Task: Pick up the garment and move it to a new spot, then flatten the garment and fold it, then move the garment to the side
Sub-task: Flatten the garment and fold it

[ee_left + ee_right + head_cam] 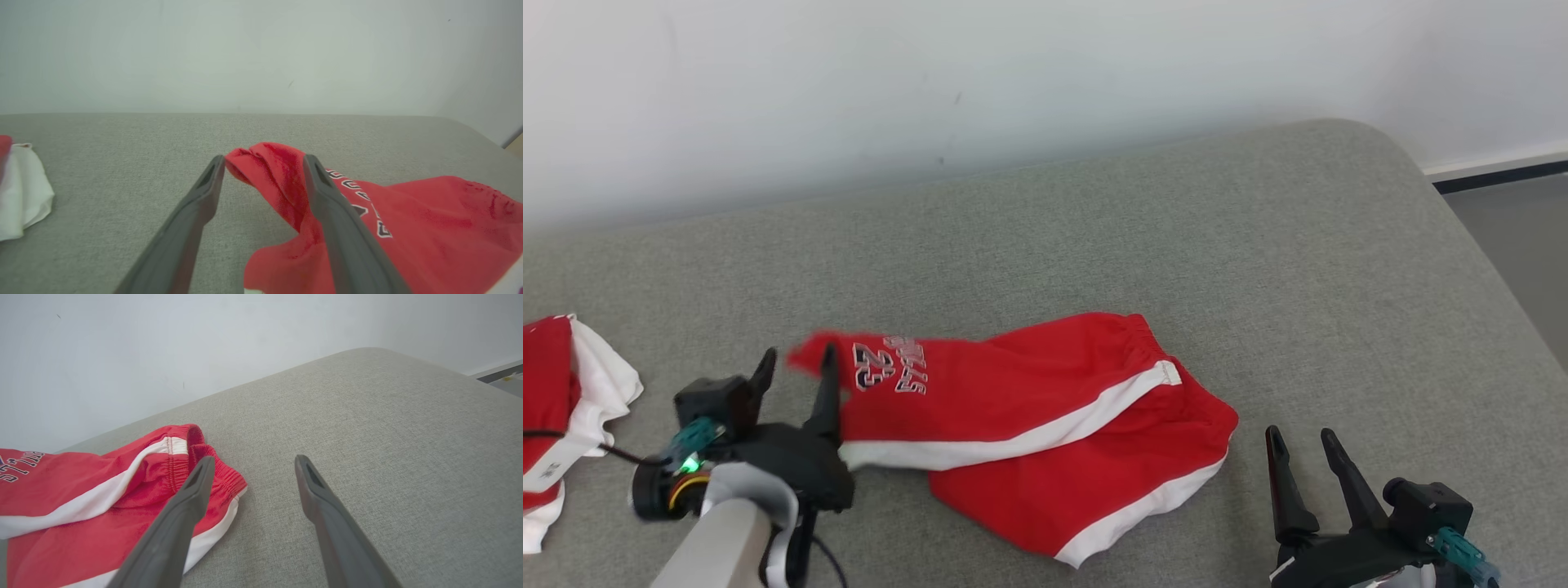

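Black fingers up close first: the left gripper has its jaws spread wide, with a lifted corner of the red shorts poking up between them, not pinched. The right gripper is wide open too, empty, just beside the waistband end. The shorts lie mid-cushion, rumpled, one leg doubled across the other, so nowhere near flat. Looks like the placing part may be done, but flattening, folding and shifting aside are all left. Off at the left edge sits another red-and-white garment on the grey cushion, with a white wall behind.
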